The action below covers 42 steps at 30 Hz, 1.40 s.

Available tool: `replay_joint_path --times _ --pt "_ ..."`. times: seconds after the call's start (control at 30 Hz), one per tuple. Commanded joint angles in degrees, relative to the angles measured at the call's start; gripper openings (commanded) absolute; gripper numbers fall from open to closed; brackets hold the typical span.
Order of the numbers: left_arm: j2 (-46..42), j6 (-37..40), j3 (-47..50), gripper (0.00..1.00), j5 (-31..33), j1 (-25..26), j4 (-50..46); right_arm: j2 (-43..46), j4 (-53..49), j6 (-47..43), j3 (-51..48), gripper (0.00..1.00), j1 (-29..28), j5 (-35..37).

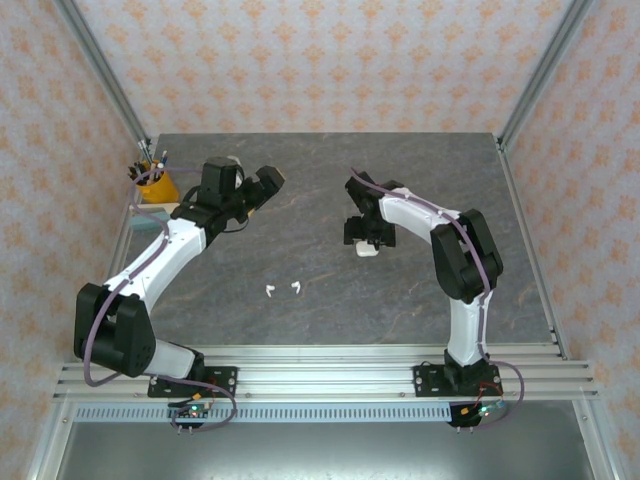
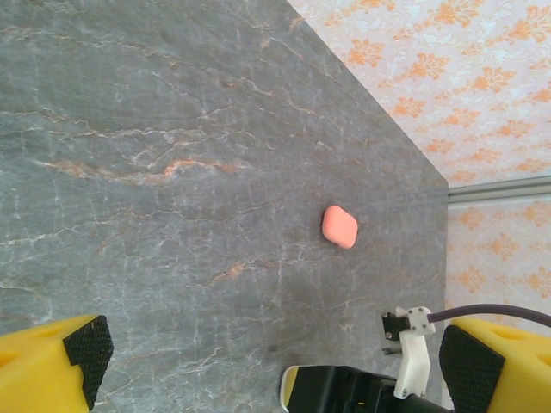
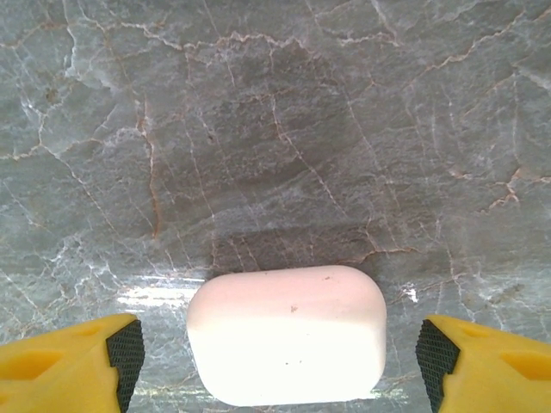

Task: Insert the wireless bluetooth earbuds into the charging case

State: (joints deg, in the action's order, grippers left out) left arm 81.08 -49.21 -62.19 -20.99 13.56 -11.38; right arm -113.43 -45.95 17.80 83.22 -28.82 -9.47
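white charging case (image 3: 287,335) sits between right tool (image 3: 280,354) pads, jaws open, gaps both sides. two white earbuds (image 1: 271,291) loose on surface (image 1: 330,190), 8 o'clock of it. left tool (image 2: 275,361) open, pink case (image 2: 340,226) at its 1 o'clock.

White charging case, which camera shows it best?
The right wrist view: the white case lies large and closed between the open fingers, untouched. The top external view gives it small, partly under the right gripper. The left wrist view looks at a salmon-pink case instead.
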Motion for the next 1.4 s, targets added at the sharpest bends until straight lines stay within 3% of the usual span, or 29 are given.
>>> replay_joint_path --times 0.0,0.6,1.03,1.37 --pt "0.75 2.06 -2.26 1.00 -1.68 0.73 -2.07 -1.82 -3.09 -2.24 1.38 0.82 0.23 -0.05" --pt "1.53 2.32 -2.93 1.00 -0.60 0.89 -5.01 -5.03 -3.90 -0.54 2.30 0.74 0.30 0.71" --pt "2.50 5.25 -3.20 1.00 -2.38 0.89 -5.69 -5.36 -4.15 0.73 2.38 0.61 0.34 -0.08" --pt "3.72 7.15 -0.59 1.00 -5.77 1.00 -2.35 0.56 0.64 11.59 -0.56 0.49 0.34 -4.52"
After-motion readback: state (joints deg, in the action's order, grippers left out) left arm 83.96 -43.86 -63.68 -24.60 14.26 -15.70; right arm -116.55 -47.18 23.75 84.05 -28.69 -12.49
